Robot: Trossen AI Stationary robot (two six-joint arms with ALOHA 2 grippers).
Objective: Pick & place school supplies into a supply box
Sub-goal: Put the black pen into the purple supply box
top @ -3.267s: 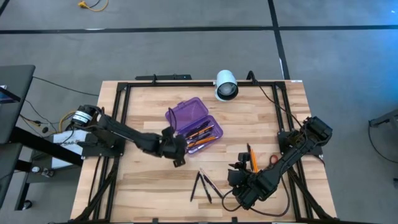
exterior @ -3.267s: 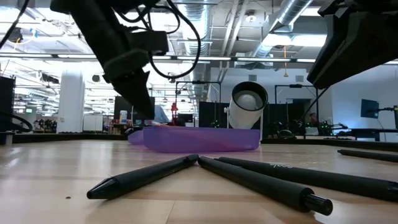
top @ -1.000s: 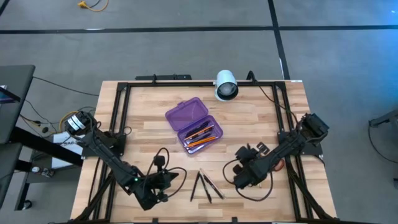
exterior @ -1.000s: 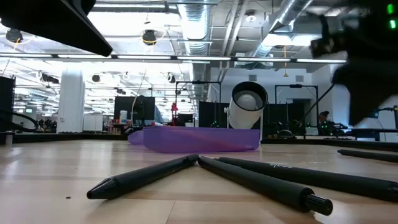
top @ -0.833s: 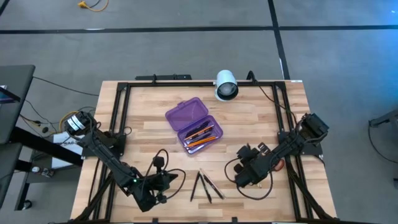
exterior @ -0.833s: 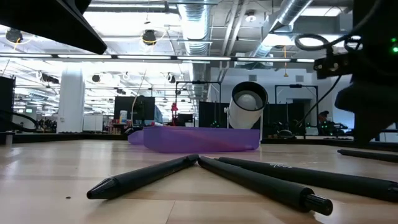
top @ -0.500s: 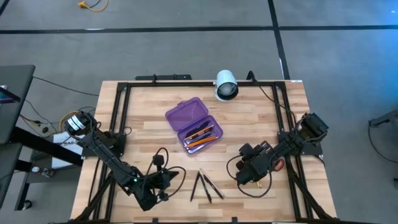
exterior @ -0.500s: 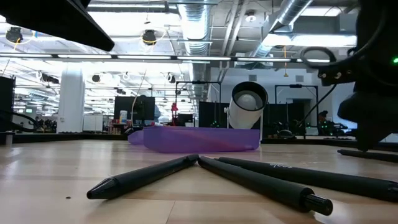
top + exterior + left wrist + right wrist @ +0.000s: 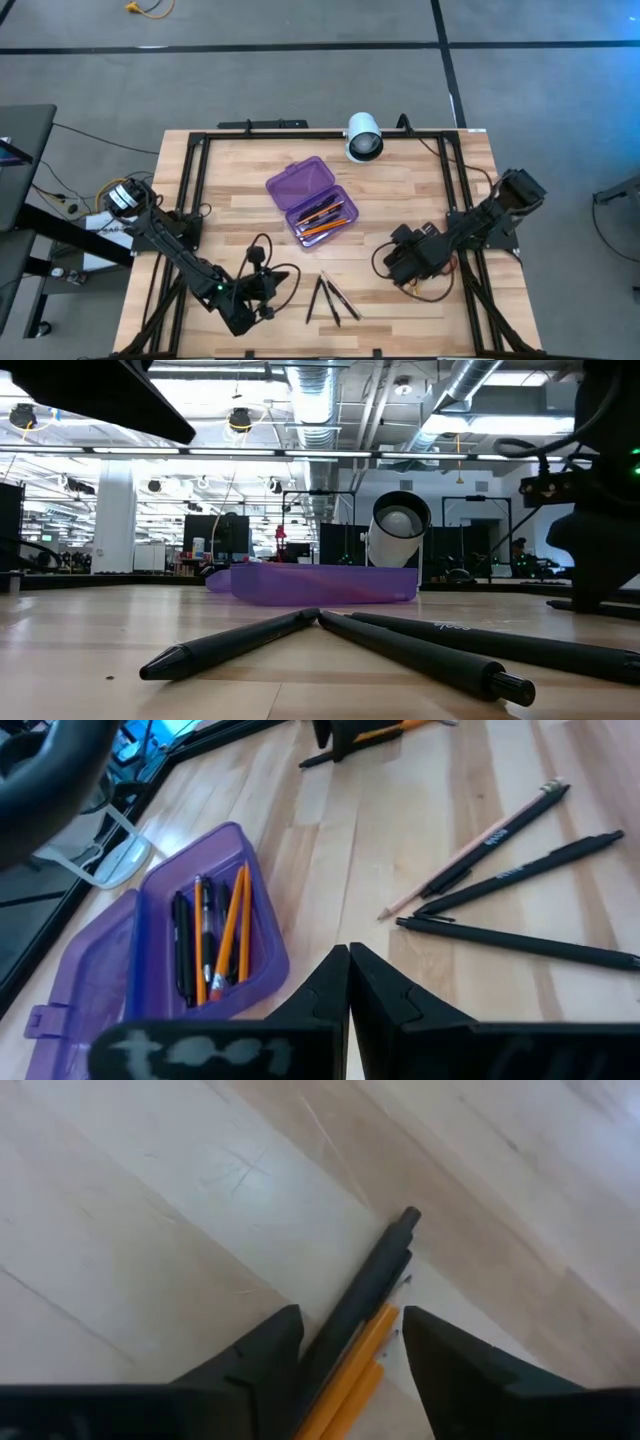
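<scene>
The purple supply box (image 9: 312, 200) lies open near the table's middle, lid flat beside it, with orange pencils and black pens (image 9: 215, 935) inside. More black pens and a pale pencil (image 9: 326, 298) lie flat on the wood toward the near edge. My right gripper (image 9: 350, 1318) is open and low over the right side of the table. Its fingers stand on either side of a black pen (image 9: 372, 1285) and orange pencils (image 9: 352, 1375) lying side by side. My left gripper (image 9: 348, 960) is shut and empty, near the near edge. The scissors are hidden.
A white cylindrical lamp is at the far edge, behind the box. A black frame (image 9: 200, 150) runs around the tabletop. Bare wood lies between the box and the loose pens. In the low view the pens (image 9: 400, 645) fill the foreground.
My right gripper has come down toward the table over the pen and pencils on the right side, and shifted a little toward the far and right edges. The box and the loose pens have stayed where they were.
</scene>
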